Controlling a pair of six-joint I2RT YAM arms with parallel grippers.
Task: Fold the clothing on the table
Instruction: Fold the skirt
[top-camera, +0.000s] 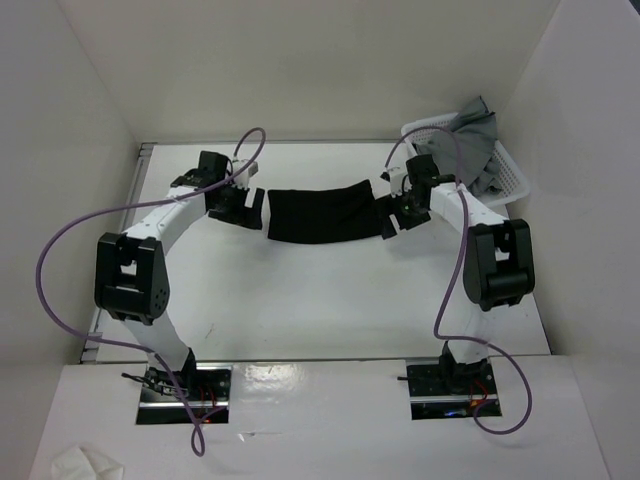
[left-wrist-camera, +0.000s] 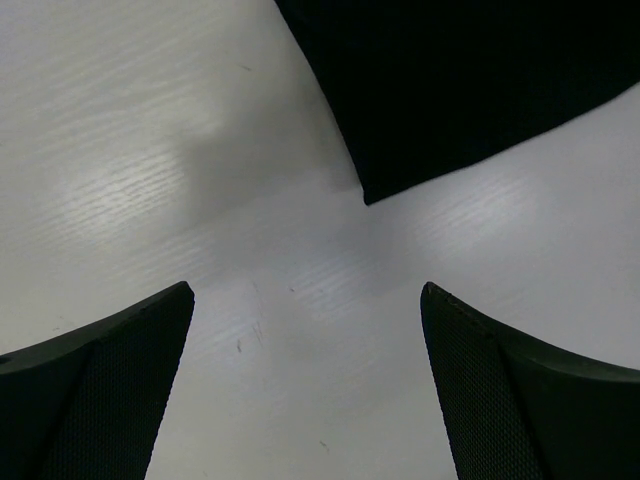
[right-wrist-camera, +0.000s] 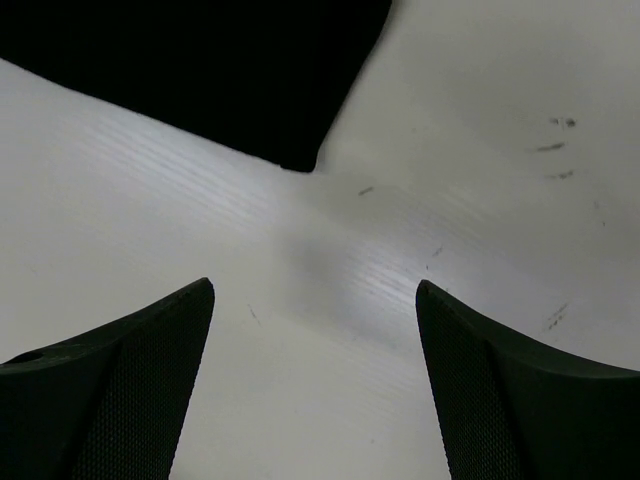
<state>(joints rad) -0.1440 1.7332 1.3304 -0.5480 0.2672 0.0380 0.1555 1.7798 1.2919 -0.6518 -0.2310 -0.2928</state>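
The black clothing (top-camera: 322, 213) lies as a curved strip on the white table (top-camera: 330, 300). The left gripper (top-camera: 250, 208) and right gripper (top-camera: 390, 220) stand just beside its ends, both jaws wide, holding nothing.

A robotics lab test cell: white table (top-camera: 320, 300) within plain white walls (top-camera: 300, 60), with two bolted, cabled arms (top-camera: 130, 275)

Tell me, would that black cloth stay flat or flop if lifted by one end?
Probably flop: the black clothing lies limp with faint wrinkles. Likely light, since it lies thin and flat on the table. Pushed, it would probably bunch.
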